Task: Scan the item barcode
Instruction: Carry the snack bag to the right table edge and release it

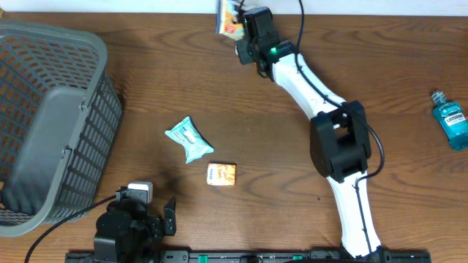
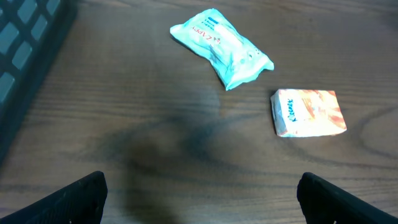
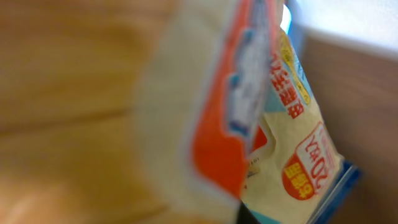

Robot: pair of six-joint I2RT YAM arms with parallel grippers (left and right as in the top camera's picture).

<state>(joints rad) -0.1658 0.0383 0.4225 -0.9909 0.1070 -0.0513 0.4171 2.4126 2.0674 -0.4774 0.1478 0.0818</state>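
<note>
The item, a cream, orange and blue snack packet [image 1: 228,17], hangs above the far edge of the table with my right gripper [image 1: 240,29] shut on it. In the right wrist view the packet [image 3: 292,155] fills the frame, blurred and very close, and it hides the fingers almost entirely. Its barcode does not show in any view. My left gripper [image 1: 146,212] rests at the near left of the table. Its jaws stand wide open and empty [image 2: 202,199], one fingertip [image 2: 81,196] at each lower corner of the left wrist view.
A grey plastic basket [image 1: 51,117] fills the left side. Near the middle of the wooden table lie a teal packet [image 1: 189,139] [image 2: 221,46] and a small orange box [image 1: 221,174] [image 2: 309,112]. A blue mouthwash bottle [image 1: 450,120] lies at the far right.
</note>
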